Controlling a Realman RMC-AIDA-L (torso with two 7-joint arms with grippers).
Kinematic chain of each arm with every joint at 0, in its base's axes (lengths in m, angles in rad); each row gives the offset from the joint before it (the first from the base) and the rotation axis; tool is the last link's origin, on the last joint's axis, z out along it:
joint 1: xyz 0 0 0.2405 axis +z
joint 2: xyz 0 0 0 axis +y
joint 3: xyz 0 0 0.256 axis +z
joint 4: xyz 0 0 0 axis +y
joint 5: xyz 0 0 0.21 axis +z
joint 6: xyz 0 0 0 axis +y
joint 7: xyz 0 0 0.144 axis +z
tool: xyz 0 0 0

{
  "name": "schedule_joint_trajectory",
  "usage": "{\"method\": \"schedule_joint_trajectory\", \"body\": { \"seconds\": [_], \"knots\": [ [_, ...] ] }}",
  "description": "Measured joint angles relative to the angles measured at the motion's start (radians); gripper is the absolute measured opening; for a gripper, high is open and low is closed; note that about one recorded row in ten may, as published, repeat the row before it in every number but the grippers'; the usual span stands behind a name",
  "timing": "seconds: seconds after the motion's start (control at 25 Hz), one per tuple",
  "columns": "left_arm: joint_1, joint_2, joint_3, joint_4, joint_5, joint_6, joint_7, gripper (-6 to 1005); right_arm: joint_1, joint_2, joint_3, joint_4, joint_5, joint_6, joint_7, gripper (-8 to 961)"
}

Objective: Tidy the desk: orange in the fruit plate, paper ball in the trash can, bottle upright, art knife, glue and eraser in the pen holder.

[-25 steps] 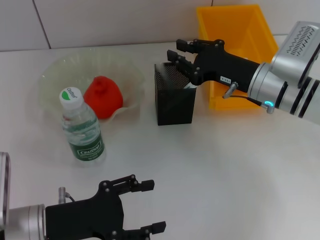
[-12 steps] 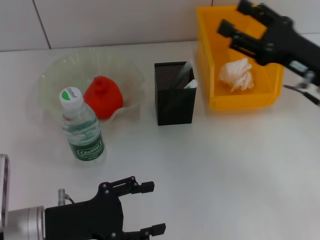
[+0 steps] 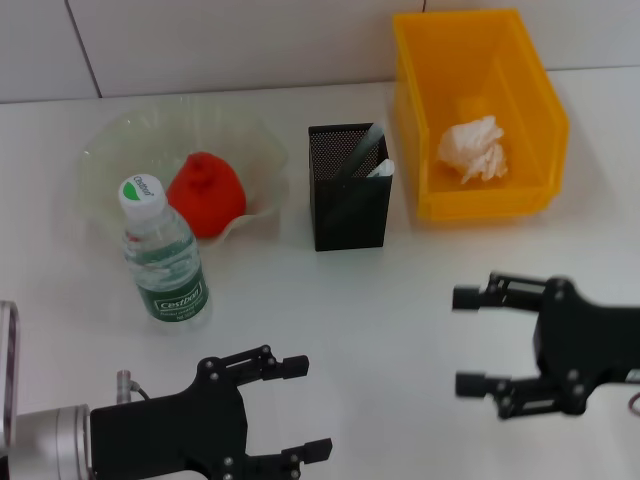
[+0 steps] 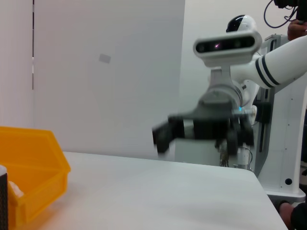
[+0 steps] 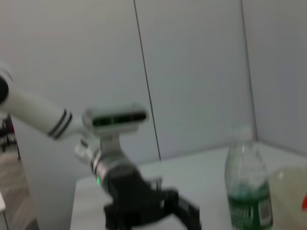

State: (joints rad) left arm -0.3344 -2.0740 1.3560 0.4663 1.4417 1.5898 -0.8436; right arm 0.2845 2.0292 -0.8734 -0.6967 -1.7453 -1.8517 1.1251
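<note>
Head view: the right pincer (image 3: 468, 340) hovered wide open and empty over the white tabletop (image 3: 400, 300); beyond it sat the yellow plastic bin (image 3: 530, 190) holding the crumpled white paper ball (image 3: 473, 148). The left pincer (image 3: 305, 408) was open, empty.

Left wrist view: grey wall panels (image 4: 96, 72) backed the tabletop.

Right wrist view: the clear green-labelled bottle (image 5: 248, 184) stood upright.

The right gripper (image 3: 472, 340), over the pen holder (image 3: 349, 200) a second ago and above the trash can (image 3: 480, 110) after that, now sits low over the table's (image 3: 400, 300) near right side, jaws apart, seemingly empty.
</note>
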Motion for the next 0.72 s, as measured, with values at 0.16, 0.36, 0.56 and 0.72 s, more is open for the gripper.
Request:
{"method": "schedule_joint_trajectory", "body": {
  "seconds": [0.16, 0.36, 0.56, 0.72],
  "knots": [
    [0.000, 0.001, -0.002, 0.000, 0.000, -0.001, 0.000, 787, -0.029, 0.029, 0.002, 0.019, -0.072, 0.056, -0.060, 827],
    [-0.003, 0.002, -0.005, 0.001, 0.000, -0.002, -0.002, 787, -0.020, 0.025, 0.001, 0.089, -0.089, 0.066, -0.105, 827],
    [-0.007, 0.003, -0.005, 0.001, 0.000, -0.002, -0.008, 787, -0.005, 0.026, 0.002, 0.111, -0.107, 0.078, -0.127, 827],
    [-0.009, 0.004, -0.006, 0.001, 0.000, -0.004, -0.021, 787, 0.002, 0.030, 0.002, 0.119, -0.108, 0.089, -0.131, 827]
  ]
}}
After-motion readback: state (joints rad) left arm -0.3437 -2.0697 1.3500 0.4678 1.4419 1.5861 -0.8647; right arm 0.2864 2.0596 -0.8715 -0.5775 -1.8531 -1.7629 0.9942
